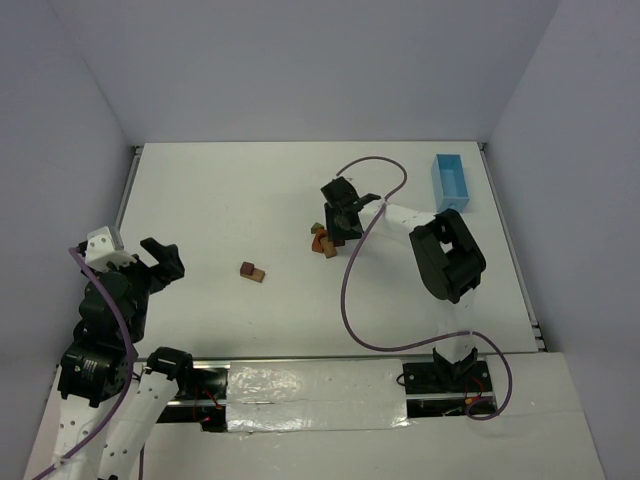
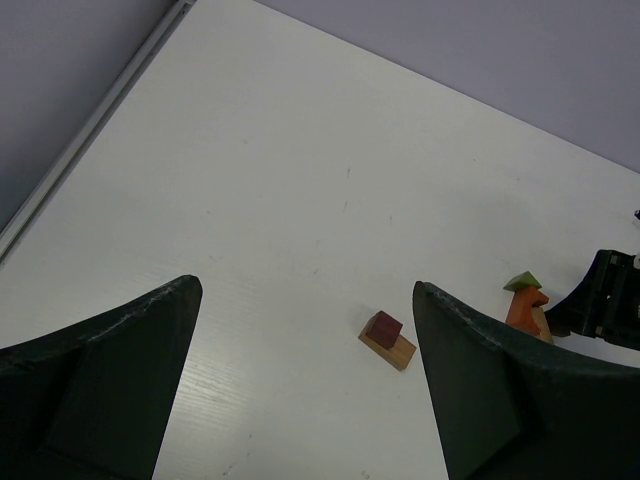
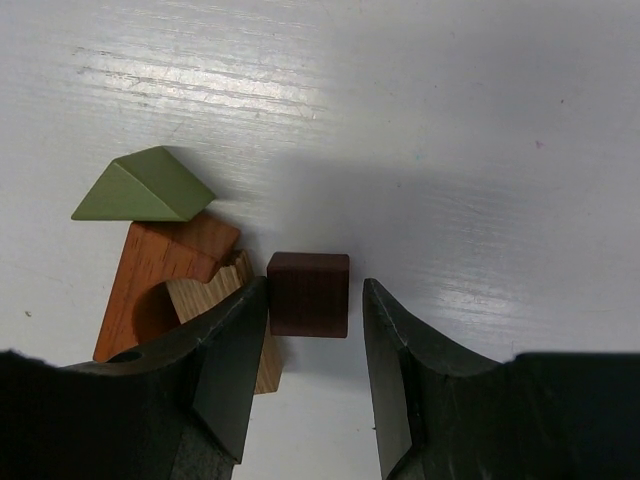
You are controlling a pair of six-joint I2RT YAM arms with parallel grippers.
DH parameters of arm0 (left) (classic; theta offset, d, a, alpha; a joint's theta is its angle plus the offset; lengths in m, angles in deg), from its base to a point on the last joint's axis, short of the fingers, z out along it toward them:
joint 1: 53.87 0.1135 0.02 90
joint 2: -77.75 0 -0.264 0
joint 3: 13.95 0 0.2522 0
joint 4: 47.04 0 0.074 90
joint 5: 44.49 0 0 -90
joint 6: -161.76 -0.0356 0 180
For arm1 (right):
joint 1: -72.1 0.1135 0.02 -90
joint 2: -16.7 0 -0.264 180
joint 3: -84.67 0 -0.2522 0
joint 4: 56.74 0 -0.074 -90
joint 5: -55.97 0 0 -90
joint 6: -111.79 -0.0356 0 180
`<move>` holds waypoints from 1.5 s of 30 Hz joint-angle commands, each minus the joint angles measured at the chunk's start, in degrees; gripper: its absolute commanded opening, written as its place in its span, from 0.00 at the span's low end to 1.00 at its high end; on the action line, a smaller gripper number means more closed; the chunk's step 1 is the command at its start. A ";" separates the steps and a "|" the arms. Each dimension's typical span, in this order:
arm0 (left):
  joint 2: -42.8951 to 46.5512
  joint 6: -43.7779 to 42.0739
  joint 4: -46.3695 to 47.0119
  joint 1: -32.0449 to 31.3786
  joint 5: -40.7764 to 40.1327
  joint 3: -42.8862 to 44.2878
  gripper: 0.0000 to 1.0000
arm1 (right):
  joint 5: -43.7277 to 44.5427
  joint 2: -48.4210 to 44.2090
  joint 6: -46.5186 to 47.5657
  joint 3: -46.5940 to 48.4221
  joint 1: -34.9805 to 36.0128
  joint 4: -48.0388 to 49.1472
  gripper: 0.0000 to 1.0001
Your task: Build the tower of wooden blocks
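Observation:
A dark brown wood cube (image 3: 309, 293) lies on the table between my right gripper's (image 3: 315, 330) fingers. The left finger (image 3: 235, 340) touches it and a gap shows at the right finger, so the jaws stand open around it. Right beside it lie an orange arch block (image 3: 160, 270), a pale wood piece (image 3: 225, 300) and a green wedge (image 3: 145, 188); from above this is a small pile (image 1: 322, 240) under the right gripper (image 1: 340, 228). A maroon cube (image 2: 384, 329) sits on a tan slab (image 2: 398, 352), a low stack (image 1: 252, 271) at mid-table. My left gripper (image 2: 305, 288) hangs wide open and empty at the left (image 1: 165, 262).
A light-blue tray (image 1: 450, 182) stands at the back right of the table. The right arm's purple cable (image 1: 350, 290) loops over the table between the pile and the arm's base. A metal rail (image 2: 90, 130) runs along the table's left edge.

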 commanded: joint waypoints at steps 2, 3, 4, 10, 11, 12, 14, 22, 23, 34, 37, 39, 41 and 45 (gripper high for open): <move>-0.11 -0.70 2.54 -0.21 0.43 0.27 0.99 | 1.15 -0.01 -0.02 1.34 -0.06 0.15 0.49; -0.03 -0.70 2.45 -0.21 0.43 0.35 1.00 | 1.06 -0.01 -0.02 1.26 -0.06 0.33 0.47; -0.11 -0.70 2.45 -0.21 0.34 0.27 0.99 | 0.89 -0.01 -0.11 1.17 -0.06 0.50 0.46; 0.06 -0.70 2.45 -0.21 0.43 0.27 0.99 | 2.38 -2.81 -0.64 0.29 0.56 0.77 0.37; -0.02 -0.79 2.45 -0.21 0.43 0.27 0.99 | 2.38 -3.51 -0.64 0.20 0.65 0.77 0.37; 0.06 -0.79 2.54 -0.21 0.43 0.27 0.99 | 2.90 -4.22 -0.64 0.11 0.82 0.77 0.36; 0.06 -0.70 2.45 -0.21 0.43 0.27 1.00 | 3.87 -6.85 -0.11 -0.15 1.79 0.33 0.36; 0.15 -0.53 2.36 -0.21 -0.01 0.35 0.99 | 0.67 -16.26 10.85 -2.43 11.88 6.45 0.35; 0.24 -0.44 2.28 -0.21 -0.19 0.35 0.99 | -0.86 -16.53 12.79 -2.78 14.77 7.52 0.34; 0.59 -0.44 2.36 -0.21 -0.28 0.27 0.99 | -6.14 -3.26 28.97 8.72 25.69 5.25 0.31; 0.68 -0.53 2.45 -0.21 0.07 0.18 0.99 | -7.29 -0.98 31.43 10.48 26.40 4.55 0.32; 0.59 -0.61 2.54 -0.21 0.16 0.26 0.99 | -7.64 1.47 32.06 12.85 26.40 3.06 0.32; 0.42 -0.70 2.45 -0.21 0.16 0.35 0.99 | -7.72 3.58 32.67 15.04 26.23 1.91 0.32; 0.76 -0.70 2.54 -0.21 0.16 0.18 1.00 | -9.39 5.97 32.76 17.60 26.40 0.15 0.34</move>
